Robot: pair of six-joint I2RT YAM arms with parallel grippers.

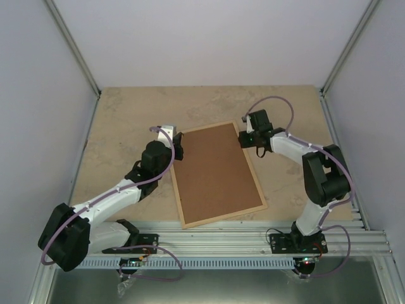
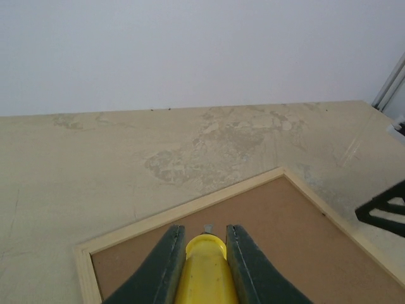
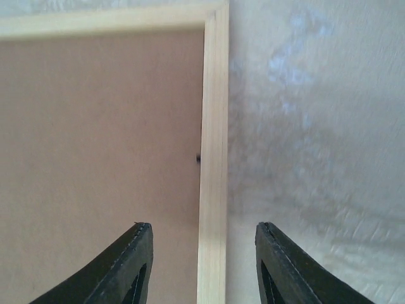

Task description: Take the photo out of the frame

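The frame (image 1: 223, 216) of pale wood lies face down in the middle of the table, its brown backing board (image 1: 215, 171) up. The photo is hidden under the board. My left gripper (image 1: 179, 147) is over the frame's far left edge. In the left wrist view it (image 2: 204, 228) is shut on a yellow tool (image 2: 204, 272), whose small grey metal tip is in the air, well above the board. My right gripper (image 1: 242, 136) is open near the far right corner, its fingers either side of the right rail (image 3: 214, 158).
A small dark tab (image 3: 199, 158) sits at the inner edge of the right rail. The beige stone-patterned tabletop (image 1: 126, 120) is walled in by white panels at the left, back and right. An aluminium rail (image 1: 253, 240) carrying the arm bases runs along the near edge.
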